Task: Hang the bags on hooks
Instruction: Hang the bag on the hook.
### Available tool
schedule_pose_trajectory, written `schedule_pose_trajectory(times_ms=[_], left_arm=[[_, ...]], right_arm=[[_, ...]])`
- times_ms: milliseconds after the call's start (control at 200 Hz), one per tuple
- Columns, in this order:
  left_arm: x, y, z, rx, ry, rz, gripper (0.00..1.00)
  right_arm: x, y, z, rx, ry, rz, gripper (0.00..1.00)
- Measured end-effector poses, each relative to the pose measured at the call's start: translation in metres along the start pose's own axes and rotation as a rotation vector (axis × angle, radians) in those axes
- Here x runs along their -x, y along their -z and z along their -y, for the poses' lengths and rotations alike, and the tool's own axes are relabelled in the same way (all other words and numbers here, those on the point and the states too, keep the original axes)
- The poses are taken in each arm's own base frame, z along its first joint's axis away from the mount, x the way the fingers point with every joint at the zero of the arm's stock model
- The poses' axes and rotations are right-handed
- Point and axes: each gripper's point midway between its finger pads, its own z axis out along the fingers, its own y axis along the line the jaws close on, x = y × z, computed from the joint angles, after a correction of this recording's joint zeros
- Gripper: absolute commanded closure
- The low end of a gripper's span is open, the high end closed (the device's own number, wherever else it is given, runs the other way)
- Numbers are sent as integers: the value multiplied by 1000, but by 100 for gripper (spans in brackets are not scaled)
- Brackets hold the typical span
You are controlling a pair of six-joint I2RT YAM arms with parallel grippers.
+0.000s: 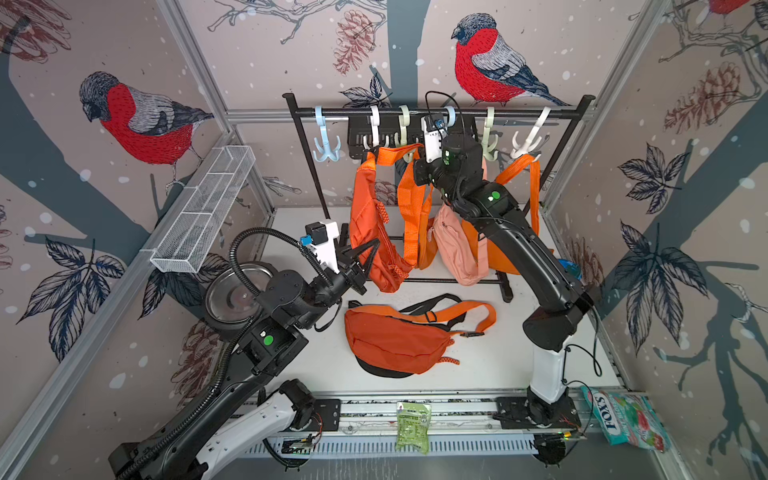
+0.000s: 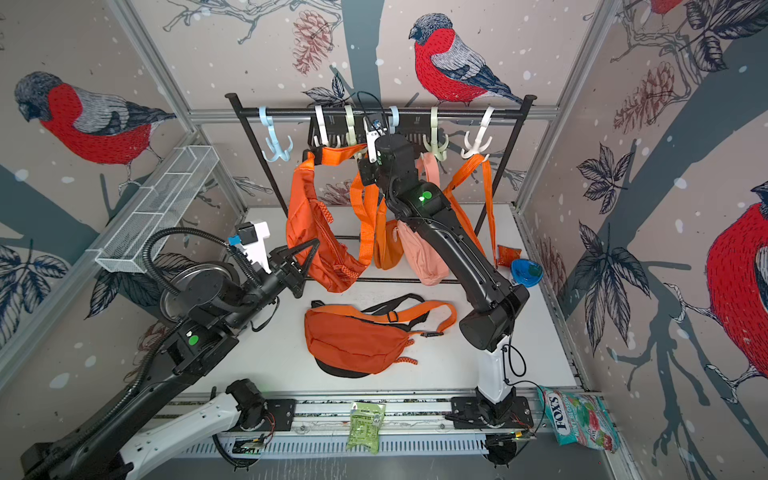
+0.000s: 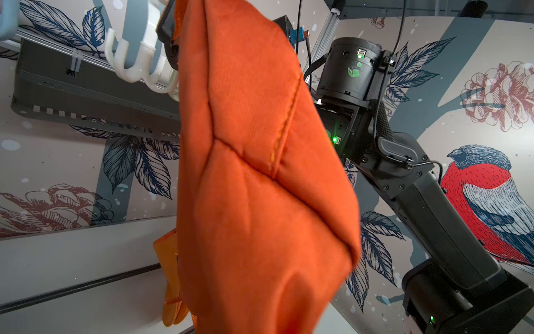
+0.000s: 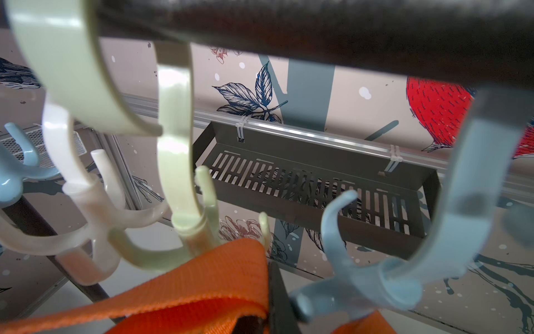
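An orange bag hangs under the black rail, filling the left wrist view. Its orange strap runs along the hooks to my right gripper, which is shut on the strap. There the strap lies against a prong of the pale green hook, beside a blue hook. My left gripper is shut on the bag's body; the fabric hides its jaws in the wrist view.
On the table lies a second orange bag. A pink bag and an orange tote hang further right. A wire basket and metal bowl sit left; snack packets lie in front.
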Motion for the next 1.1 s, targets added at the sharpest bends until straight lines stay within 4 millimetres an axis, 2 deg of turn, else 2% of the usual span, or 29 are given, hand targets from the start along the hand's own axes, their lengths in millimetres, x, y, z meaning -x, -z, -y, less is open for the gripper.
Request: schedule_pose_trajectory(times_ms=[135, 245, 450, 640, 836, 1101], left_arm=[[1, -3, -1, 4, -1, 0, 100], [0, -3, -2, 8, -1, -4, 100], [-21, 2, -7, -3, 24, -45, 100], [-40, 5, -10, -17, 52, -82, 100], [-71, 5, -19, -15, 101, -152, 100], [-97, 3, -27, -14, 141, -199, 100]], right_arm=[[0, 0, 1, -4, 0, 0, 93], [-3, -1, 2, -7, 3, -7, 85], [-25, 1, 4, -7, 23, -60, 73], [-26, 10, 6, -6, 21, -54, 48], [-34, 19, 1, 8, 26, -65, 33], [-35, 41, 0, 11, 24, -48, 30]])
